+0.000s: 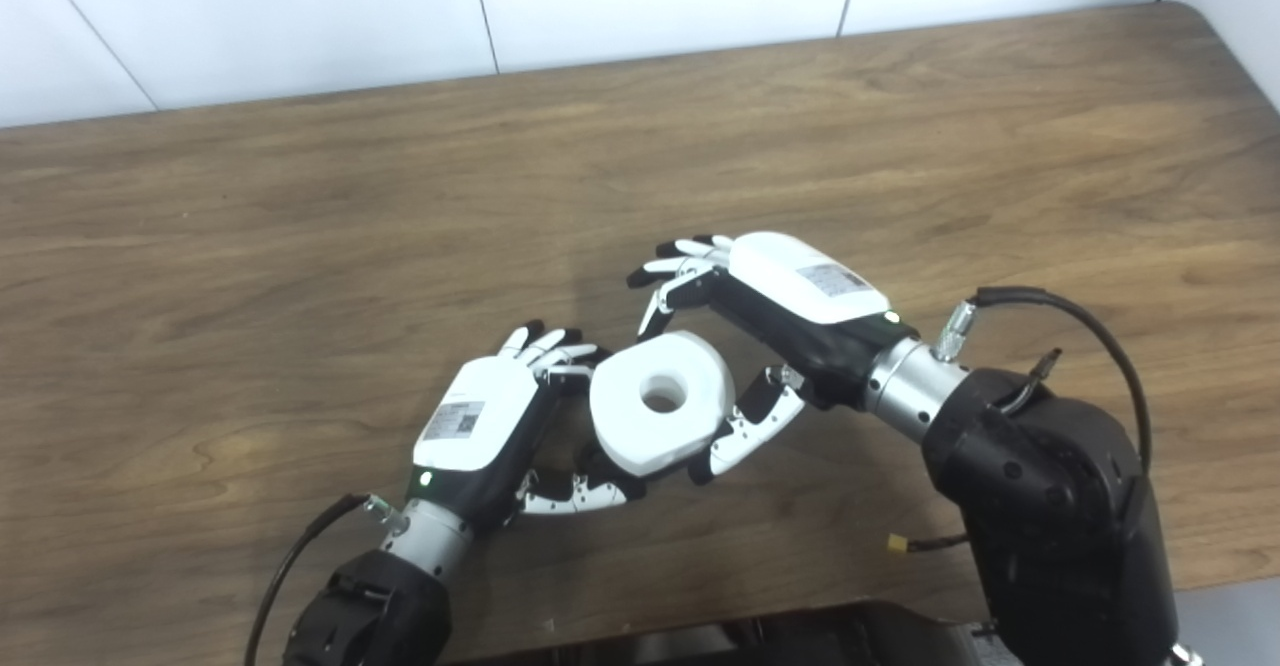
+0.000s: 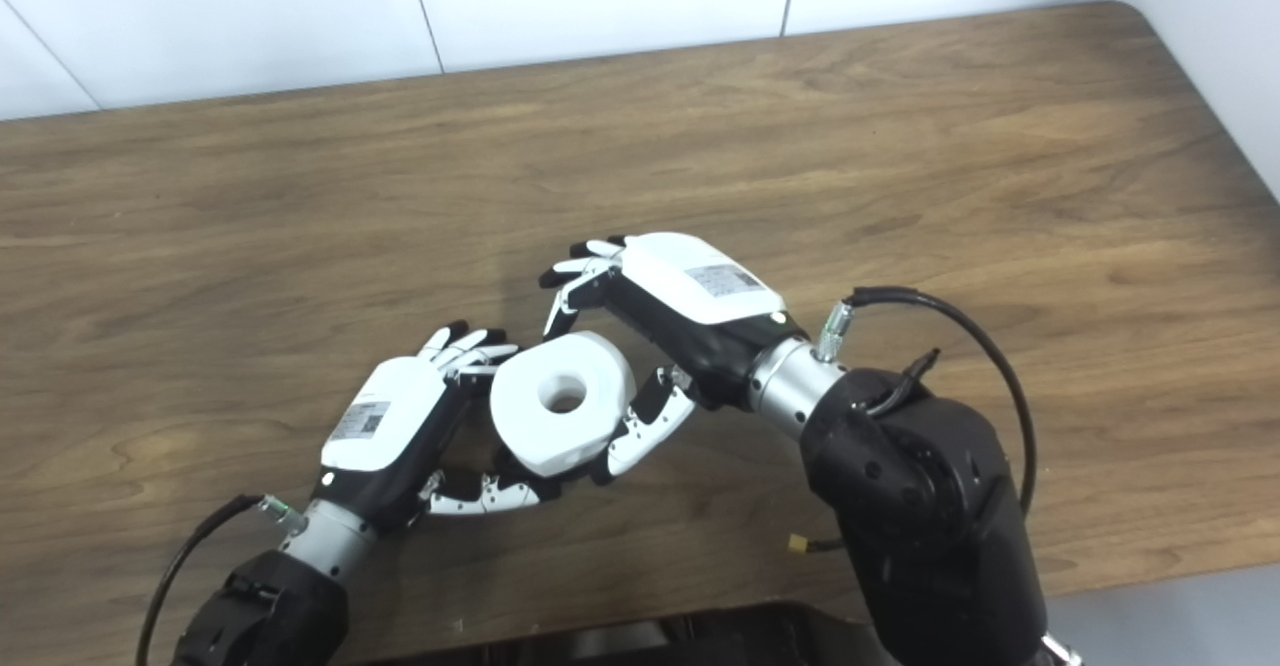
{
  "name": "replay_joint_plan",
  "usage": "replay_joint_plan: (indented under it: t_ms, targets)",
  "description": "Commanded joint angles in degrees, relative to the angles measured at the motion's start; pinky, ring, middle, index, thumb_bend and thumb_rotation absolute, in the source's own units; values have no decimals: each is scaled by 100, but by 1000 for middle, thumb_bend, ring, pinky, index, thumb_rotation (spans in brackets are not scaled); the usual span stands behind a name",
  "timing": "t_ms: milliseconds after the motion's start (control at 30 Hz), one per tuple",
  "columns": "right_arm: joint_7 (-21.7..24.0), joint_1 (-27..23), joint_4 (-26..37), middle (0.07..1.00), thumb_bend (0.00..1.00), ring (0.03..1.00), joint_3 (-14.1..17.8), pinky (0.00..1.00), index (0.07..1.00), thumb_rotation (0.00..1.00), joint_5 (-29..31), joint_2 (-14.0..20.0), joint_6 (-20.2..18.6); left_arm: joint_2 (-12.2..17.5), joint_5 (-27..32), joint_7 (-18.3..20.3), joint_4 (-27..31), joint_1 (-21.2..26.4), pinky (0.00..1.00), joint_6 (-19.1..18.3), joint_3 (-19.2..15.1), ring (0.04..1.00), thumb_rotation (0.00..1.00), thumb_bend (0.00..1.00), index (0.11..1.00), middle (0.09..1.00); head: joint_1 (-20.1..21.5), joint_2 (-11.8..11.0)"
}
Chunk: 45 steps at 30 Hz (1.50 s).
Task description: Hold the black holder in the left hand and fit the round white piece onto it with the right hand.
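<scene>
The round white piece [image 1: 660, 401], with a hole in its middle, sits tilted between my two hands just above the table. My left hand [image 1: 490, 426] is shut around its left and lower side. The black holder is almost hidden under the piece; a dark bit [image 1: 598, 463] shows below its lower edge. My right hand [image 1: 770, 316] reaches in from the right with fingers [image 1: 668, 271] spread past the piece's far edge. Its thumb [image 1: 745, 431] lies against the piece's lower right side. Whether it grips the piece is unclear.
The brown wooden table [image 1: 300, 246] runs to a white wall at the back. Its right end [image 1: 1230, 56] and near edge are in view. Cables [image 1: 1090, 326] loop off the right forearm.
</scene>
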<state>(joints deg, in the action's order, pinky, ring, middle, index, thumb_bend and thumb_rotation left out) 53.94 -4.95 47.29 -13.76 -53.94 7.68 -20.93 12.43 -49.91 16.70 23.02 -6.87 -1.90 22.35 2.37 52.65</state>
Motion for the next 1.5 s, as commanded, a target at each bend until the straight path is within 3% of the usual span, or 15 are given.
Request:
replay_joint_plan:
  t_ms: [0, 767, 1467]
  targets:
    - [-180, -146, 71, 864, 522, 943, -16, 980, 482, 153, 39, -1, 175, 19, -71, 138, 119, -51, 995, -45, 49, 913, 59, 516, 488, 815, -3, 7]
    - [-148, -12, 72, 867, 523, 941, -229, 1000, 482, 154, 16, -30, 129, -43, -140, 131, 140, -58, 998, -72, 99, 914, 59, 515, 488, 813, -86, -71]
    - [-517, -11, -140, 873, 521, 953, -45, 982, 483, 152, 179, 141, 145, -23, -133, 176, 194, -75, 995, -81, 85, 913, 59, 516, 487, 811, -36, -68]
